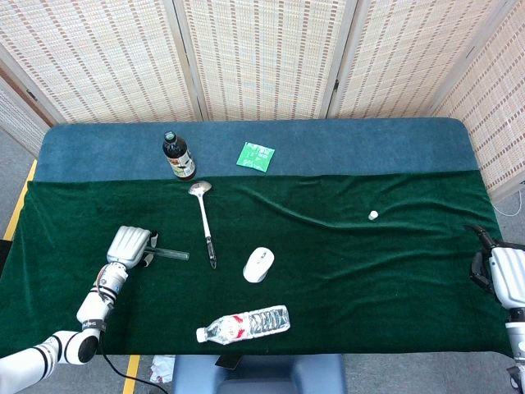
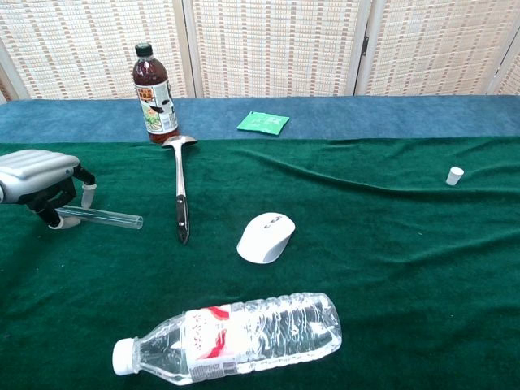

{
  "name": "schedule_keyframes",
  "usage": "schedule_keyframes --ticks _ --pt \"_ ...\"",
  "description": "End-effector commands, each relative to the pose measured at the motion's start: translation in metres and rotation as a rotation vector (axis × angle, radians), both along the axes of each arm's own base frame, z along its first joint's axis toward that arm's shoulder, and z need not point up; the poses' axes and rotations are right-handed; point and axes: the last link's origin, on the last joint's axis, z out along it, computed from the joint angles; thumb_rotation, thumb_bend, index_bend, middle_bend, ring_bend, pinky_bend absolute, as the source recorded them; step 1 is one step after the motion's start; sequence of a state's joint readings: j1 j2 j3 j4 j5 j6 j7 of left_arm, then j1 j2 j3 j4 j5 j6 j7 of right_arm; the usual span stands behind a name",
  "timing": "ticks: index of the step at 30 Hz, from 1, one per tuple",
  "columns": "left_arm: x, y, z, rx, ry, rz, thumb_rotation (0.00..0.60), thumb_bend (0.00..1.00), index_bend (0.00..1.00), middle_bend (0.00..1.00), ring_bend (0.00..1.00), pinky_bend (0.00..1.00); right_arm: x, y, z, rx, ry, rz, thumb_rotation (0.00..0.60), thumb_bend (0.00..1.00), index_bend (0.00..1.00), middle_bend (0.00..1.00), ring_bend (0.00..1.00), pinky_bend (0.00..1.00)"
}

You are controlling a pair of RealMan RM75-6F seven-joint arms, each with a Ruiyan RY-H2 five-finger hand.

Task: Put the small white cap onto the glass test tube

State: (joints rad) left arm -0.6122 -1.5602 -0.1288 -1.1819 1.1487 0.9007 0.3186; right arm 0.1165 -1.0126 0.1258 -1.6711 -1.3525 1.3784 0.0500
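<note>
Head view shows the left hand (image 1: 131, 245) at the 9 o'clock side of the green cloth (image 1: 344, 271), palm down over one end of the glass test tube (image 1: 171, 254). Its fingers are curled downward around that end. The tube lies flat on the cloth, and its free end points toward 3 o'clock, to the spoon (image 1: 204, 219). Whether the fingers really press the glass, I cannot tell from this view.

Chest view gives the left hand (image 2: 36, 180) from the side. The fingertips (image 2: 89, 193) reach down on both sides of the glass test tube (image 2: 101, 216) and one is set on the cloth just beside it, so the hand looks wrapped loosely around the tube's end, which still rests on the table.

The right hand (image 1: 502, 273) appears only in the head view, at the 3 o'clock edge of the table. Its fingers are dark and small there, and I cannot tell if they are spread or closed. It holds nothing that I can see.

The small white cap (image 1: 373, 215) stands alone on the cloth, at about 10 o'clock from the right hand and well apart from it, and far across the table from the left hand. In the chest view the small white cap (image 2: 455, 175) stands upright near the right border.
</note>
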Motion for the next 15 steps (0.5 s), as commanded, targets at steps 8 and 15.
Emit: schedule_keyframes --ticks 8,15 --pt "0.008 -0.010 0.011 0.013 -0.078 -0.016 0.600 0.44 0.65 0.91 0.87 0.83 0.017 -0.027 -0.008 0.036 0.054 0.055 0.600 0.39 0.21 0.39 0.59 0.55" --pt "0.016 -0.023 0.023 0.023 -0.112 -0.032 0.600 0.44 0.66 0.92 0.87 0.83 0.031 -0.074 -0.027 0.097 0.122 0.076 0.600 0.39 0.21 0.63 0.85 0.80"
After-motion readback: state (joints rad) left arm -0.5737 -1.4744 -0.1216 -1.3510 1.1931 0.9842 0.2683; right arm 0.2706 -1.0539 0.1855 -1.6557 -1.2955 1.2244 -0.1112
